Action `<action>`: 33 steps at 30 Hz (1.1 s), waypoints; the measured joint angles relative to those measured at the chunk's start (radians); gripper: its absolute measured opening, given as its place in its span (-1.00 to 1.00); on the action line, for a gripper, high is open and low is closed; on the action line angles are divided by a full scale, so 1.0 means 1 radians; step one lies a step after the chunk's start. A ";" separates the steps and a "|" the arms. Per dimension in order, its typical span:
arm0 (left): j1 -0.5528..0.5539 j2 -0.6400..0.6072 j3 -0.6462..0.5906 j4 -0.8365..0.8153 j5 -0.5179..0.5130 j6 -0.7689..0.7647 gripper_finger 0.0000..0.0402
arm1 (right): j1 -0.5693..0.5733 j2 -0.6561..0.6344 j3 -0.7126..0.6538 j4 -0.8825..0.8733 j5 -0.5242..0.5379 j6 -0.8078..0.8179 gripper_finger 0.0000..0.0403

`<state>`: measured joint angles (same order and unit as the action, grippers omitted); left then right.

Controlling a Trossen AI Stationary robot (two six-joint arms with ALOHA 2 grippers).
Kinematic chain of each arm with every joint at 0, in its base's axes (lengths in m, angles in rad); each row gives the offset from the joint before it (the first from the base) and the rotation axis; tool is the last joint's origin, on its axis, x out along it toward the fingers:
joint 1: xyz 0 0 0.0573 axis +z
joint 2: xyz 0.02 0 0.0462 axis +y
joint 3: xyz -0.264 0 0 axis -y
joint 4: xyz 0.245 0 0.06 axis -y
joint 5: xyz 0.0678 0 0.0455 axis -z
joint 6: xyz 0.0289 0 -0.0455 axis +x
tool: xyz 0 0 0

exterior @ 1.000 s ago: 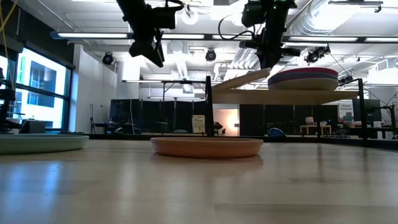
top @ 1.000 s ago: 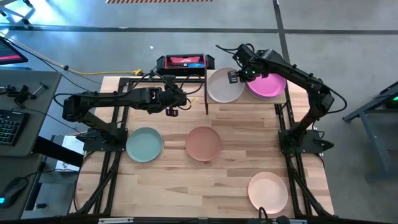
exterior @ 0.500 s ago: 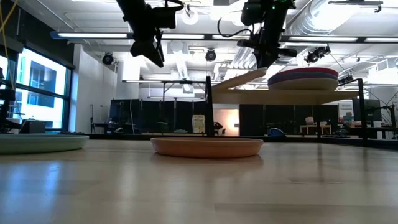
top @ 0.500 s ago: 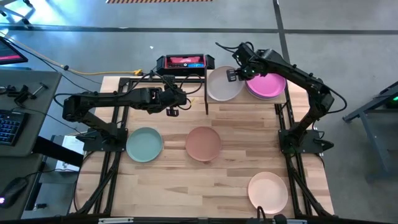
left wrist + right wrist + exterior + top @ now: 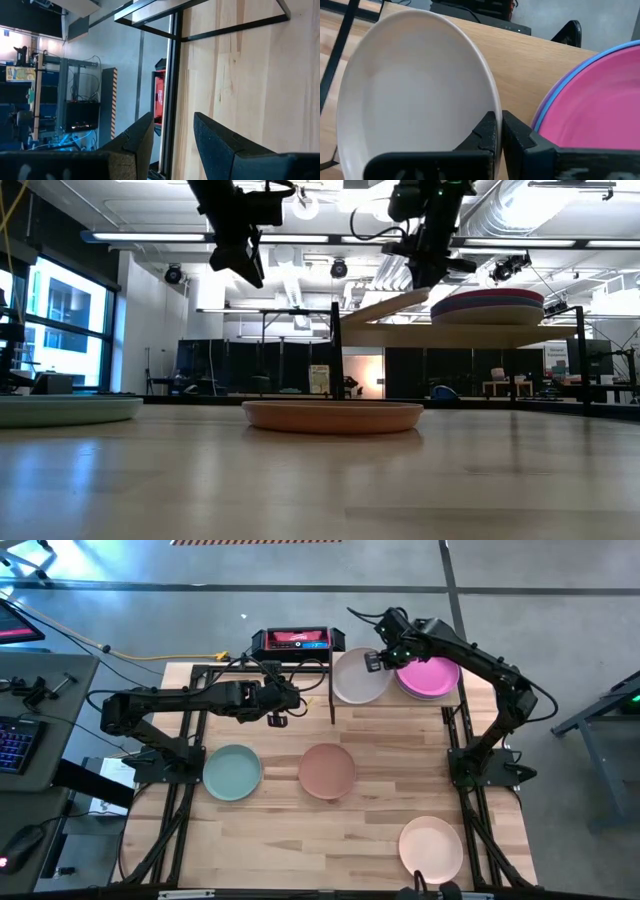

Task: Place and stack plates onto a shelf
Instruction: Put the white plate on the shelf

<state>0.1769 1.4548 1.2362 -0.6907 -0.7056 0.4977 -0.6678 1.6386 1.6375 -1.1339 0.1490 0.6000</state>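
The right gripper [image 5: 374, 662] is clamped on the right rim of the white plate [image 5: 357, 678], which tilts over the left half of the shelf [image 5: 440, 335] at the table's far edge, just beside the stack with the pink plate [image 5: 432, 676] on top; the left gripper [image 5: 277, 719] hangs with fingers apart, left of the shelf, holding nothing; mint plate [image 5: 232, 772], terracotta plate [image 5: 327, 769] and peach plate [image 5: 431, 848] lie on the table [image 5: 380, 740] nearer.

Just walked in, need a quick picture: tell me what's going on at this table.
The right claw is shut on the rim of a white plate, holding it tilted over the shelf beside a stack topped by a pink plate. The left claw hangs open and empty above the table. Mint, terracotta and peach plates wait on the tabletop.
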 joint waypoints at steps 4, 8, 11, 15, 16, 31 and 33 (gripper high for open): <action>0.000 0.000 0.000 0.000 0.000 0.001 -0.36 | 0.000 0.000 0.000 -0.008 -0.010 -0.033 -1.00; 0.000 0.000 0.000 0.000 0.000 0.001 -0.36 | 0.000 0.000 0.000 0.003 -0.010 -0.022 -1.00; 0.000 0.000 0.000 0.000 0.000 0.001 -0.36 | 0.000 0.000 0.000 0.003 -0.010 -0.022 -1.00; 0.000 0.000 0.000 0.000 0.000 0.000 -0.36 | 0.000 0.000 0.000 0.003 -0.010 -0.026 -1.00; 0.000 0.000 0.000 0.000 0.000 0.001 -0.36 | 0.000 0.000 0.000 0.003 -0.010 -0.035 -1.00; 0.000 0.000 0.000 0.000 0.000 0.002 -0.36 | 0.000 0.000 0.000 -0.001 0.061 -0.024 -1.00; 0.000 0.000 0.000 0.000 0.000 0.002 -0.36 | 0.000 0.000 0.000 -0.001 0.060 -0.024 -1.00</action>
<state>0.1772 1.4548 1.2362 -0.6907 -0.7059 0.5000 -0.6678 1.6386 1.6375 -1.1347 0.2085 0.5758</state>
